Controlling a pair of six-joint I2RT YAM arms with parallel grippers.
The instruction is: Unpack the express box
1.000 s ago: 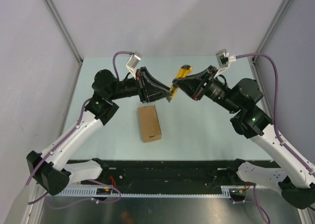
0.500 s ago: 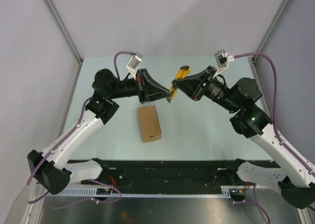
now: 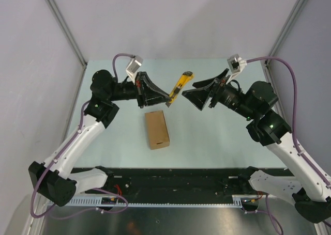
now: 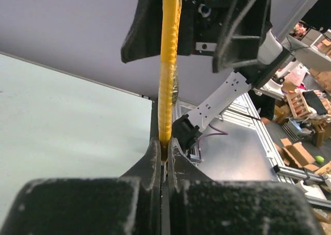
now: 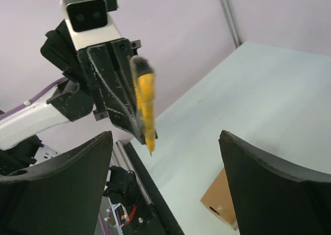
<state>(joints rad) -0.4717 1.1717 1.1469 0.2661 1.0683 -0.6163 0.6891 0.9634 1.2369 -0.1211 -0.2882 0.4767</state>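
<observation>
Box (image 3: pixel 157 129) lay flat on the tabletop (image 3: pixel 222 137), untouched, just nearward of both claws. My left claw (image 3: pixel 168 97) pinched the knife (image 3: pixel 180 85) by its lower end; my right claw (image 3: pixel 192 100) stood spread, clear of it.

Left arm (image 3: pixel 77 142): glossy white shell on the long link, rounded black joints, black base block.
Right arm (image 3: pixel 292 155): same white shell, bulky black joint housings, black base.
Cables (image 3: pixel 258 59): thin, purple, looping loosely beside each arm.
Wrist camera (image 5: pixel 85 10): pale grey box, dark lenses.
Fingers (image 5: pixel 57 188): black, wedge-shaped, grainy-surfaced.
</observation>
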